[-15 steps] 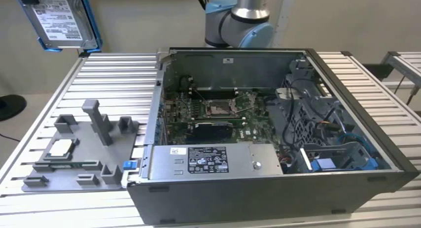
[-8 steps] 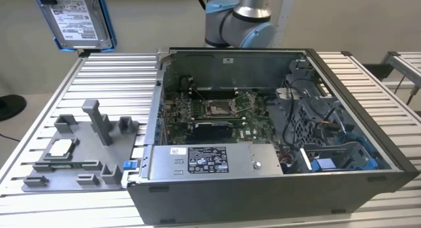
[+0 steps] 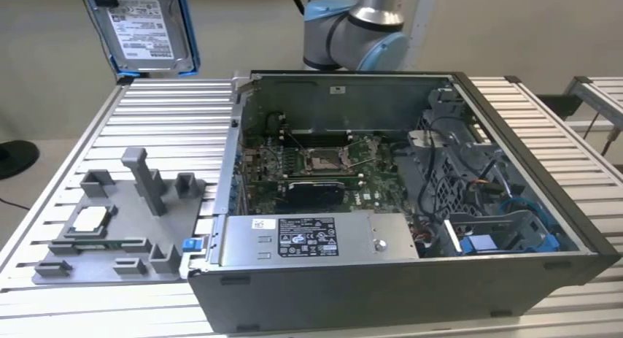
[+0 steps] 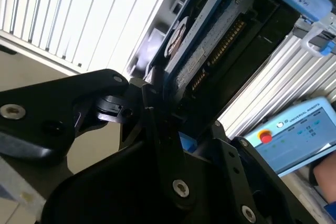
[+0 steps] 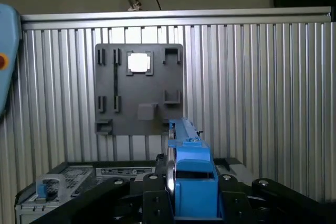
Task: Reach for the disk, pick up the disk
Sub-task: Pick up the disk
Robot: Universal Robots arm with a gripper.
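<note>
One arm (image 3: 355, 31) rises at the far side of the ribbed metal table (image 3: 156, 112). The disk (image 3: 151, 31) hangs upright, high at the exterior view's left, well above the grey tray (image 3: 107, 236). In the first wrist view, the black fingers (image 5: 152, 203) squeeze its two flat sides. It is flat silver metal with a white label and a blue plastic frame.
</note>
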